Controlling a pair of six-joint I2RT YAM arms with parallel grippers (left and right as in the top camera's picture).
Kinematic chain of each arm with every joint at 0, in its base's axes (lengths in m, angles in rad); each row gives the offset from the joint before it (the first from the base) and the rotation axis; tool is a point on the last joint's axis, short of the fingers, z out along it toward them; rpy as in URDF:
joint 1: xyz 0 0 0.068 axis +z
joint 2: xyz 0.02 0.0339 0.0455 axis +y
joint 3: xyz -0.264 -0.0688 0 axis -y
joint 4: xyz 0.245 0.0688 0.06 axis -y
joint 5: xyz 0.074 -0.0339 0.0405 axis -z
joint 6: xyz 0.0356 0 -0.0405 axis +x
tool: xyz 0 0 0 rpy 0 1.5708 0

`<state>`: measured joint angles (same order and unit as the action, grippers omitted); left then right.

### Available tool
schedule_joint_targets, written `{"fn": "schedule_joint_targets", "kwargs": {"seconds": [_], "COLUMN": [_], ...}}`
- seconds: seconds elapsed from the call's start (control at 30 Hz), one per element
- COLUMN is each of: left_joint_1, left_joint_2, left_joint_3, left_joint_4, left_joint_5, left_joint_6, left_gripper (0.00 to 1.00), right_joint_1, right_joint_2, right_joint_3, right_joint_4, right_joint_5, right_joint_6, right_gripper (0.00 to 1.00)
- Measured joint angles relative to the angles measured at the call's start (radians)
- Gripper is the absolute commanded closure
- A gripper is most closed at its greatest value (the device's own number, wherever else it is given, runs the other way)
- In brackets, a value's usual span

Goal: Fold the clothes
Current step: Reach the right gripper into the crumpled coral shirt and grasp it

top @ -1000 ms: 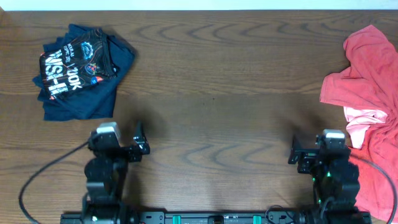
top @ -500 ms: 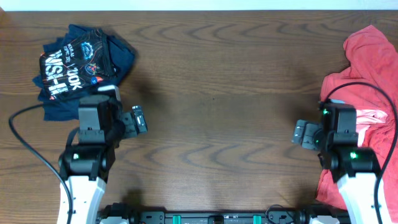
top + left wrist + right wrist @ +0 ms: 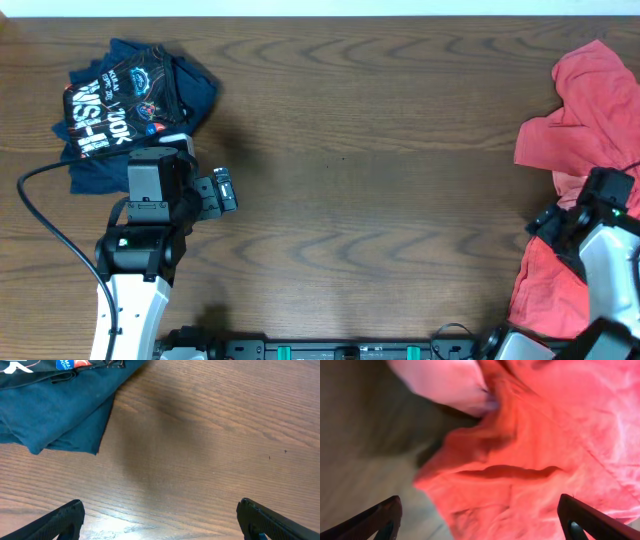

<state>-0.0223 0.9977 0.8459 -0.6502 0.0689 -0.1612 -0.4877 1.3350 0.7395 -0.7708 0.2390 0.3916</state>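
Observation:
A crumpled heap of coral-red and salmon-pink T-shirts (image 3: 590, 120) lies at the table's right edge and fills the right wrist view (image 3: 530, 455). No printed "M" shows on the heap. My right gripper (image 3: 480, 522) is open, hovering just above the red cloth with its fingers wide apart; in the overhead view its arm (image 3: 590, 215) is over the heap's lower part. My left gripper (image 3: 225, 190) is open and empty above bare wood at the left; it also shows in the left wrist view (image 3: 160, 520).
A folded navy T-shirt with printed lettering (image 3: 130, 110) lies at the back left, just beyond the left gripper, and shows in the left wrist view (image 3: 55, 405). The brown wooden table (image 3: 370, 170) spans between the arms.
My right arm has swung right, from bare wood to over the red heap. My left arm rose earlier and has since held nearly still.

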Motion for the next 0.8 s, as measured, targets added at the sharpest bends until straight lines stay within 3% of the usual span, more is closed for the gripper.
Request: {"fn": "schedule_joint_targets", "kwargs": {"seconds": [0.17, 0.47, 0.6, 0.8], "left_joint_1": [0.0, 0.0, 0.0, 0.0], "left_joint_2": [0.0, 0.0, 0.0, 0.0], "left_joint_3": [0.0, 0.0, 0.0, 0.0], "left_joint_4": [0.001, 0.001, 0.001, 0.002], "left_joint_5": [0.001, 0.002, 0.002, 0.003], "left_joint_6": [0.0, 0.0, 0.0, 0.0], "left_gripper": [0.02, 0.02, 0.02, 0.02], "right_joint_1": [-0.012, -0.012, -0.012, -0.012], "right_joint_2": [0.071, 0.165, 0.19, 0.198], "right_joint_3": [0.0, 0.0, 0.0, 0.0], "right_joint_4": [0.048, 0.098, 0.104, 0.108], "right_joint_5": [-0.006, -0.022, -0.024, -0.028], "right_joint_6": [0.003, 0.011, 0.014, 0.014], "right_gripper": [0.05, 0.21, 0.39, 0.92]}}
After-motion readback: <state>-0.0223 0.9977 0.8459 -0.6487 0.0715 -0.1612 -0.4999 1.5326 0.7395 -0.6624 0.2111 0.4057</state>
